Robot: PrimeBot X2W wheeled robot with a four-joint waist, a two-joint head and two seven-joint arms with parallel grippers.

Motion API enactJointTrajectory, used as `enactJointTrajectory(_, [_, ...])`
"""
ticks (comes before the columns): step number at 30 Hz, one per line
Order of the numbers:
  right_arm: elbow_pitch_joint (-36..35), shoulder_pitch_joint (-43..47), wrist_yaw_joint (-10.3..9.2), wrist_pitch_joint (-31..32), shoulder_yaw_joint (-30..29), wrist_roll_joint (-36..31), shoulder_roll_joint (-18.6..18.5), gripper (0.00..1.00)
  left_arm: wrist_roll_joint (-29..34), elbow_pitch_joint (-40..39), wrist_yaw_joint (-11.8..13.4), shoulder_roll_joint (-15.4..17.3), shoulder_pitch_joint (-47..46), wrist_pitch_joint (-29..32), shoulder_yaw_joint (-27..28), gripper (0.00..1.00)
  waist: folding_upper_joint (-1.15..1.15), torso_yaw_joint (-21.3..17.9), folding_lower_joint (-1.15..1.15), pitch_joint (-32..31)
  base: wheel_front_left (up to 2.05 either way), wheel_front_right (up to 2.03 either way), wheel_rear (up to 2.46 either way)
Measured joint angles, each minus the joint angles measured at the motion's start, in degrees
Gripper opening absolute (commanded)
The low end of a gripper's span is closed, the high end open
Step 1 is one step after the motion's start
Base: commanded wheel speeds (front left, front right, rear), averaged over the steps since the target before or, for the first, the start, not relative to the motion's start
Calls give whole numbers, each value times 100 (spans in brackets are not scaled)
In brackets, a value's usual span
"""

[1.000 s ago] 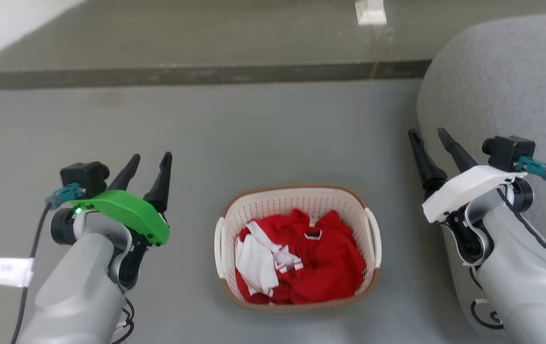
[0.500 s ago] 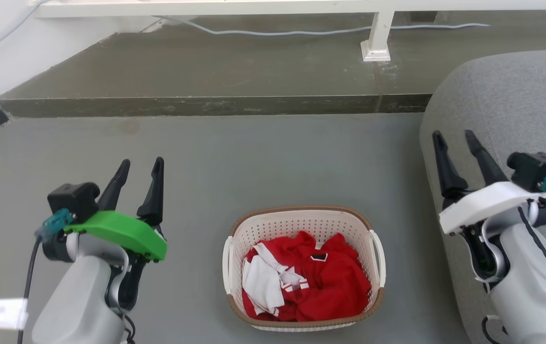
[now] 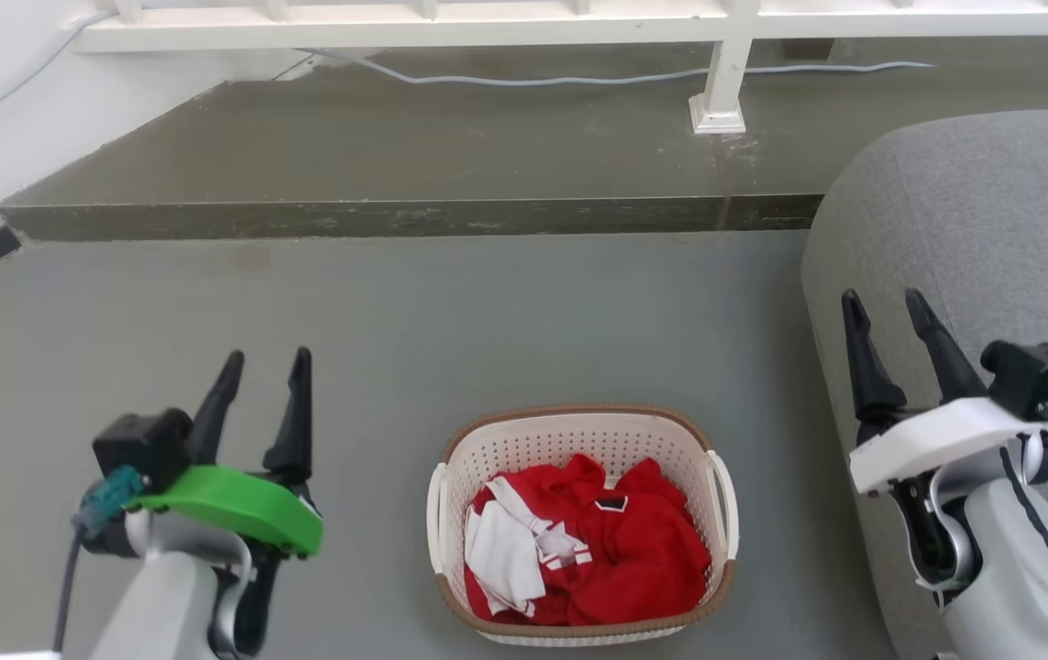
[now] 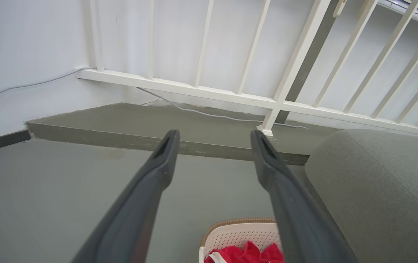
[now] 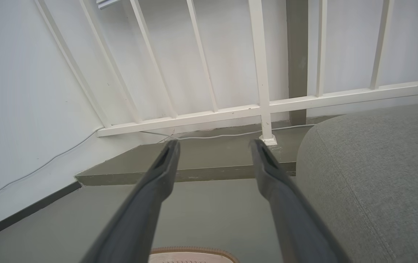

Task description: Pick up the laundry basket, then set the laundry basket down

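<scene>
The laundry basket (image 3: 579,445) sits on the grey floor (image 3: 487,330) at lower centre of the head view, holding crumpled red clothes (image 3: 643,550) and 1 white piece (image 3: 498,555). The left gripper (image 3: 268,357) and right gripper (image 3: 881,298) hang spread and empty, well apart from it at lower left and right. The pickup looks not yet begun; next, each must drop to a side handle (image 3: 727,500)
</scene>
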Motion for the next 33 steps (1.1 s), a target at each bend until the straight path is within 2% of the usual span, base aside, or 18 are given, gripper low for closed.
enactJointTrajectory(5, [-57,158,7,0,-86,-70,66,100,41,-137,-11,-138,210,0,37,100,0,-12,0,-18,0,0,0])
enactJointTrajectory(33, [-207,461,220,0,-426,-420,332,100,471,-494,-183,-290,605,0,346,100,0,-52,0,5,0,0,0])
